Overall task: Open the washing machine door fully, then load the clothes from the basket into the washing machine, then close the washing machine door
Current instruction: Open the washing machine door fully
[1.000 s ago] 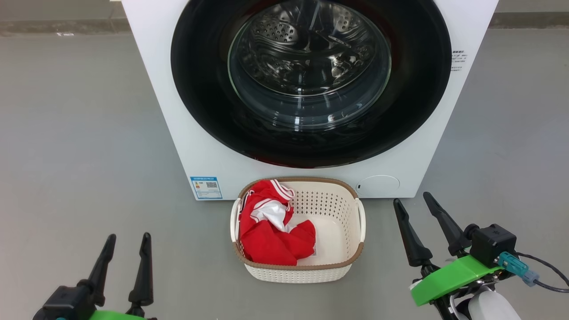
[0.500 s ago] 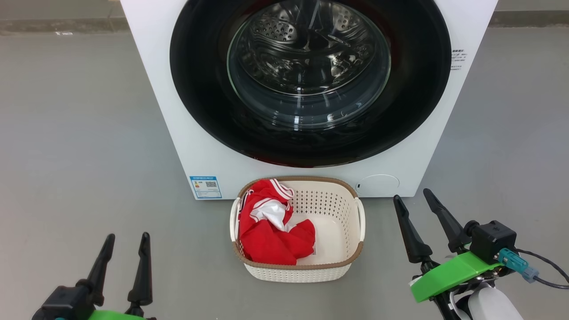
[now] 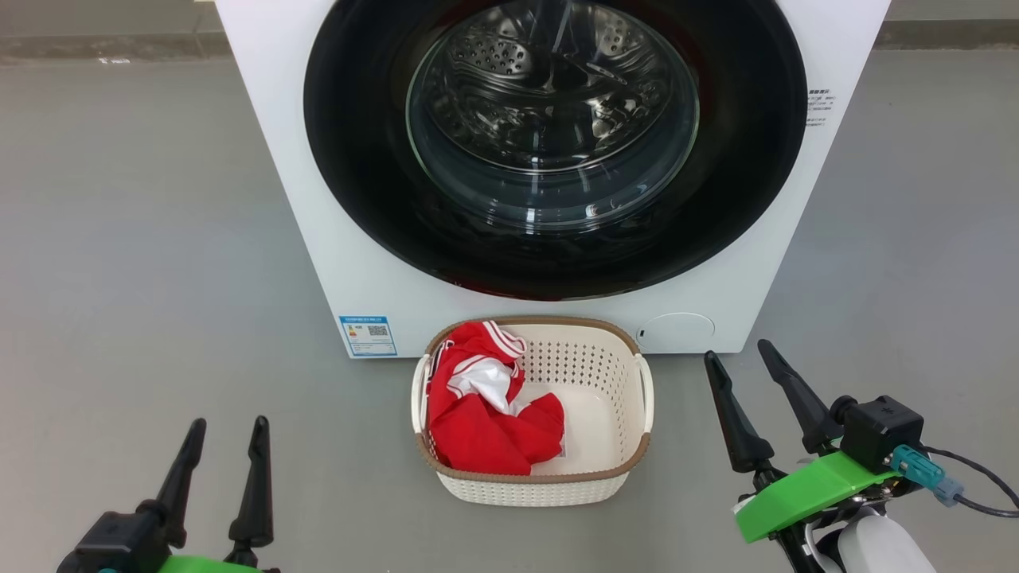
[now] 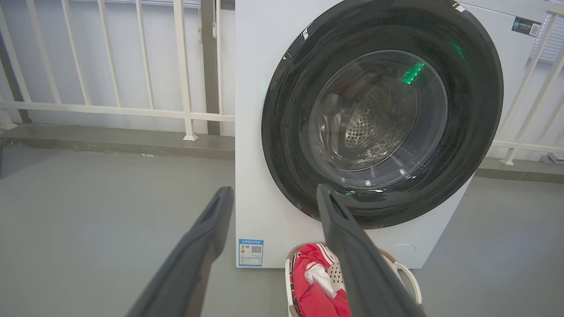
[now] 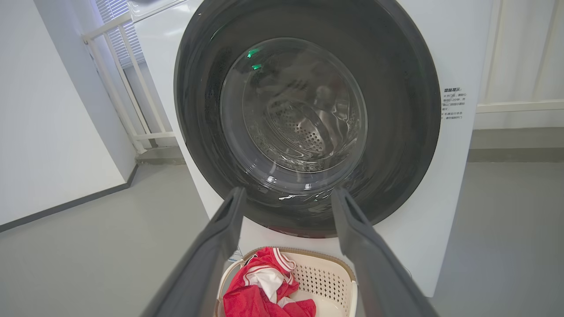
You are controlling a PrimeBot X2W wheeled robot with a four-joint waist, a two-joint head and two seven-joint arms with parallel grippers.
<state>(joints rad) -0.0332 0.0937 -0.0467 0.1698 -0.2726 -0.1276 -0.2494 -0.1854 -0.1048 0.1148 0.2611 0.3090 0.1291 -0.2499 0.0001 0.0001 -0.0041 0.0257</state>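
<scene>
Barely stirring since a second ago, right tool at 4 o'clock and left tool at 7 hang spread wide, empty. At 12 the washing machine door sits closed; clothes lie in basket at 6. Best hook the door's edge, swinging clear of basket.

R fingers crept slightly fwd/up in head view.

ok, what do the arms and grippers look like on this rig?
The left gripper and right gripper each have two long tapering black fingers on a black base and a bright green bracket. The right wrist carries a black box with a small star mark, a teal connector and a dark cable. Its forearm is pale.
</scene>
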